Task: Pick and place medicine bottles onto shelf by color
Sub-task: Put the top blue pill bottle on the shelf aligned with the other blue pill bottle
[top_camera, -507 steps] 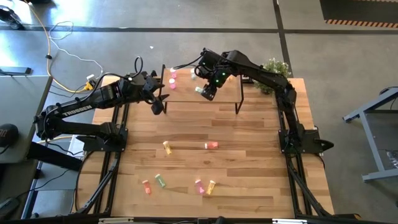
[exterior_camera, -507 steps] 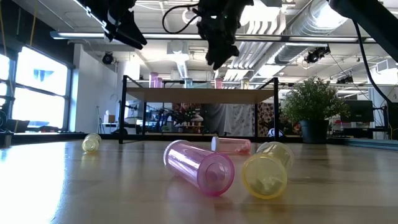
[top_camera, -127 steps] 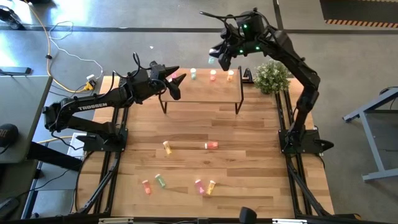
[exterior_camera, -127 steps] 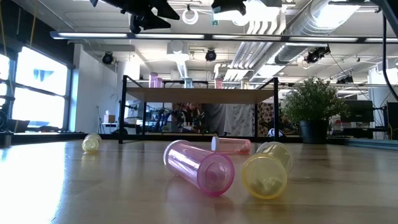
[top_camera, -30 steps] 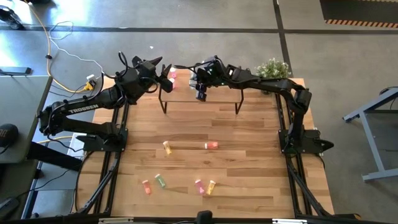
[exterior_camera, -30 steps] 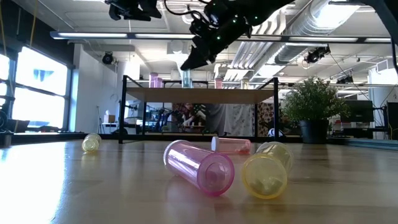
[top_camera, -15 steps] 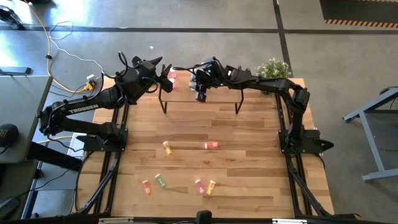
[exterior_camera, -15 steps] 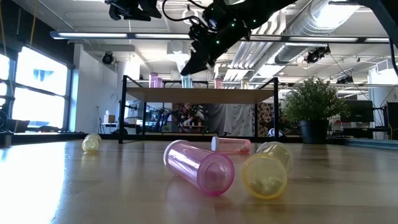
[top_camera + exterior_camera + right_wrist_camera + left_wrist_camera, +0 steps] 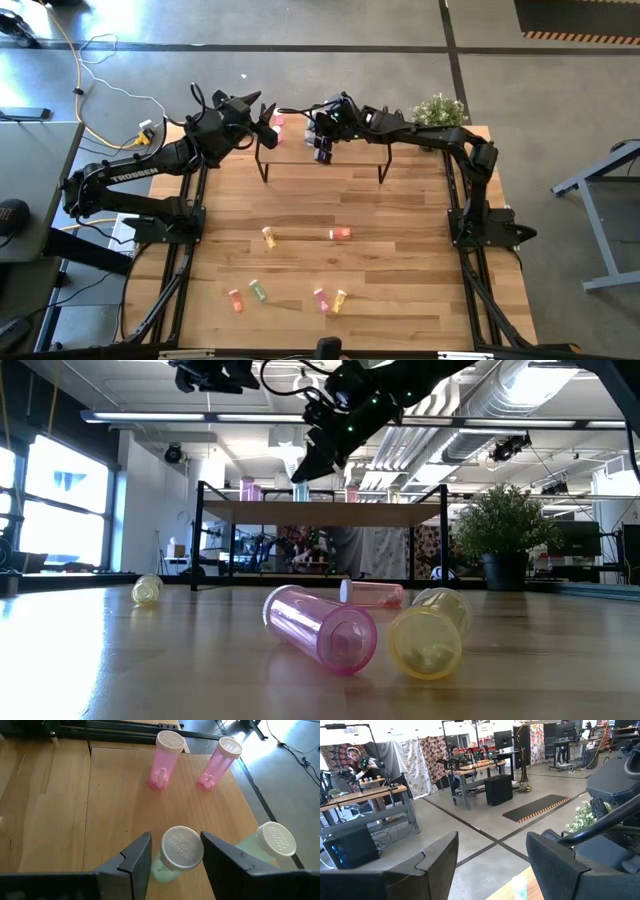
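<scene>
Green bottle (image 9: 170,855) between right tool's (image 9: 172,852) spread fingers.

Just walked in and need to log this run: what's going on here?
The right hand is at the low light-wood shelf on black legs, its fingers either side of an upright pale-green white-capped bottle, apparently placing it. Two pink bottles and another green one already stand there. The left hand hovers open by the shelf's left end. More small bottles lie scattered on the wood-plank table.
</scene>
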Robot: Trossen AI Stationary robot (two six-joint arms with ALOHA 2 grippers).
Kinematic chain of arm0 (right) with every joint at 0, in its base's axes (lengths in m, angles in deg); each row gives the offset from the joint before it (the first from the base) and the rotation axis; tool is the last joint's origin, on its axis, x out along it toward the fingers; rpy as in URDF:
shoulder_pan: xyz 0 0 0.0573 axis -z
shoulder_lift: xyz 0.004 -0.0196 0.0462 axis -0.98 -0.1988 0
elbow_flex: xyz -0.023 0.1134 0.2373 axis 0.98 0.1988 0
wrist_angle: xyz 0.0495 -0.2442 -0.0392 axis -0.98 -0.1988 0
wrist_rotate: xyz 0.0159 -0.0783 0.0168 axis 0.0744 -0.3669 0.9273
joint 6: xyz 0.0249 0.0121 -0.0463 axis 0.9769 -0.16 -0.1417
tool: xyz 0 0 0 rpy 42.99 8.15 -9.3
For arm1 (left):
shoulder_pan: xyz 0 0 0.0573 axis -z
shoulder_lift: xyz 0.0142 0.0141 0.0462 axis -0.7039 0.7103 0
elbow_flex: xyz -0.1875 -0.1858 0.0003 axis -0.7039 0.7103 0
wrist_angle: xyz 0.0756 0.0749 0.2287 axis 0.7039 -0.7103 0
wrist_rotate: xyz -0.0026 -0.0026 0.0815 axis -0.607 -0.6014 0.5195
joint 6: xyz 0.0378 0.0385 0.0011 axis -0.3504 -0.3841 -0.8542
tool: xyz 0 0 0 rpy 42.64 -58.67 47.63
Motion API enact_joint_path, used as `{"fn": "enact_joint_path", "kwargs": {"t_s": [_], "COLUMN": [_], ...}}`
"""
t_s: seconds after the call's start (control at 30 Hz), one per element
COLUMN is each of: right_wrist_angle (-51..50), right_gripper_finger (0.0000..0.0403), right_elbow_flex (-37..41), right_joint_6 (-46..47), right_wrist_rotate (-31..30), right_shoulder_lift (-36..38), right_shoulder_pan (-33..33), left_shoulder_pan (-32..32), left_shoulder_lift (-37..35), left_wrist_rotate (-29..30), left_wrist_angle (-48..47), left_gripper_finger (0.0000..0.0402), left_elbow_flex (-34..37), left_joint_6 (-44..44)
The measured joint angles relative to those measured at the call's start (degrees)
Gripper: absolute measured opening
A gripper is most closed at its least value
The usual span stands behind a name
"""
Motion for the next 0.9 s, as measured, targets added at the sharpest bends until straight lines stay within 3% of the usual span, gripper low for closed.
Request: {"fn": "enact_joint_path", "kwargs": {"t_s": [0.3, 0.9], "right_wrist_angle": [0.85, 1.06], "right_gripper_finger": [0.0183, 0.0183], "right_elbow_flex": [0.0, 0.0], "right_joint_6": [0.4, -1.7], "right_wrist_rotate": [-2.49, -2.89], "right_shoulder_lift": [0.04, 0.19], "right_shoulder_pan": [0.15, 0.15], "left_shoulder_pan": [-0.01, -0.02], "left_shoulder_lift": [0.0, 0.0], "left_wrist_rotate": [0.0, 0.02], "left_wrist_angle": [0.0, -0.14], "left_gripper_finger": [0.0225, 0.0225], "left_elbow_flex": [0.0, 0.0], "left_joint_6": [0.0, 0.0]}}
